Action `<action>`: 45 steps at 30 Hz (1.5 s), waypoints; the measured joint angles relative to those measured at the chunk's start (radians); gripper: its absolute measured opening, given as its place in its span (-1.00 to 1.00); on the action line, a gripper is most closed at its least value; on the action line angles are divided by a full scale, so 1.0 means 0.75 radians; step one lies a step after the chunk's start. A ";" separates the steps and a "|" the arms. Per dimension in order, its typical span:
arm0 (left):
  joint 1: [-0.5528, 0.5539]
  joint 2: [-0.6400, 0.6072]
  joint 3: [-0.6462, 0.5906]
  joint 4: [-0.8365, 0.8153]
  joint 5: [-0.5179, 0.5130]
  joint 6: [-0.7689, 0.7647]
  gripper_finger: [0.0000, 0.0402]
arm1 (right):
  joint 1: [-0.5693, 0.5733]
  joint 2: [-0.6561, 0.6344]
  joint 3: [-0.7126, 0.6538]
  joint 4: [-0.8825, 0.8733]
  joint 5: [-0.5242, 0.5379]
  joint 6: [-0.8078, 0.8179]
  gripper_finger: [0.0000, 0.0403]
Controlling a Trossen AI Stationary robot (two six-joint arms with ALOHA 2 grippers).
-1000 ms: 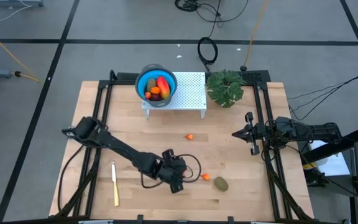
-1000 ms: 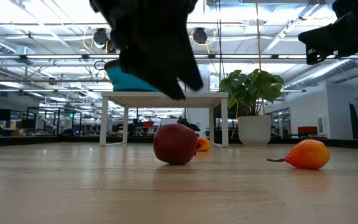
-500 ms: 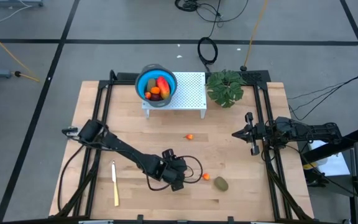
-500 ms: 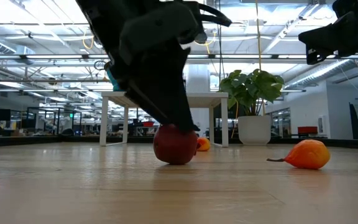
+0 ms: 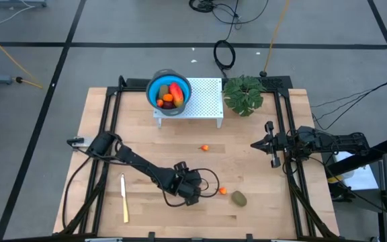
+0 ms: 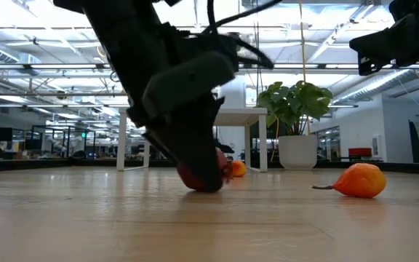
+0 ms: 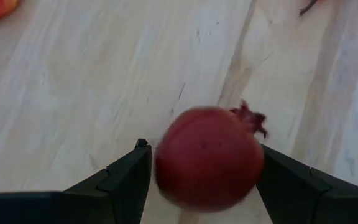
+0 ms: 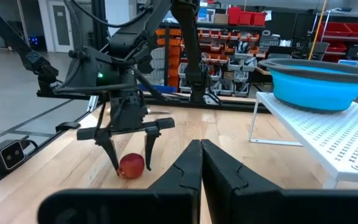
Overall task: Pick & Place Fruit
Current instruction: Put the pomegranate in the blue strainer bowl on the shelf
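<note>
Near the front edge of the pale wooden table (image 5: 140, 144), a slim cream-yellow knife (image 5: 123, 197) lies toward the front left corner. Right of it, the left gripper (image 5: 191, 193) is down at the tabletop with its two dark fingers (image 7: 124, 180) spread wide on either side of a round dark red fruit with a small crown (image 7: 209, 157). The fruit sits on the wood between them; whether the pads touch it cannot be told. Just right of this gripper lie a tiny orange fruit (image 5: 222, 191) and an olive-brown oval fruit (image 5: 238, 199), close together.

Toward the middle of the table, another tiny orange fruit (image 5: 205, 147) lies alone. By the right edge, the right gripper (image 5: 273, 144) hangs above the surface with its fingers pressed together, holding nothing.

At the back edge stands a white perforated stand (image 5: 203, 99). A round blue bowl (image 5: 154, 84) rests on its left end and holds the oblong red-orange-yellow fruit (image 5: 176, 91), an olive oval and some small orange pieces. Beside the stand, toward the back right corner, is a leafy green potted plant (image 5: 244, 93).
</note>
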State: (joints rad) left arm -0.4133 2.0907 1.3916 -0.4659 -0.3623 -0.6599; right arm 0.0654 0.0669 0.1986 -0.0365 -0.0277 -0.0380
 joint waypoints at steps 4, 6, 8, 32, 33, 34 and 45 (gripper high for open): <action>0.008 0.013 0.002 0.017 0.007 0.001 0.33 | 0.000 0.000 0.000 0.001 0.000 0.000 -1.00; 0.010 0.012 0.002 0.015 0.010 0.022 0.33 | -0.001 -0.001 0.000 0.001 0.001 0.000 -1.00; 0.010 0.012 0.002 0.023 0.014 0.054 0.33 | 0.000 0.000 0.000 -0.001 0.000 0.000 -1.00; 0.010 0.013 0.000 0.101 0.005 0.101 0.31 | 0.000 0.000 0.000 -0.003 0.000 0.000 -1.00; 0.010 0.013 0.000 0.101 0.005 0.103 0.28 | 0.000 0.000 0.000 -0.003 0.000 0.000 -1.00; 0.010 0.013 0.000 0.101 0.008 0.106 0.24 | 0.000 0.000 0.000 -0.003 0.000 0.000 -1.00; 0.014 0.009 0.000 0.147 0.065 0.100 -0.05 | 0.000 0.000 0.000 -0.003 0.000 0.000 -1.00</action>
State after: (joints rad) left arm -0.4025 2.0972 1.3914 -0.3558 -0.3138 -0.5853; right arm 0.0652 0.0669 0.1986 -0.0387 -0.0277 -0.0380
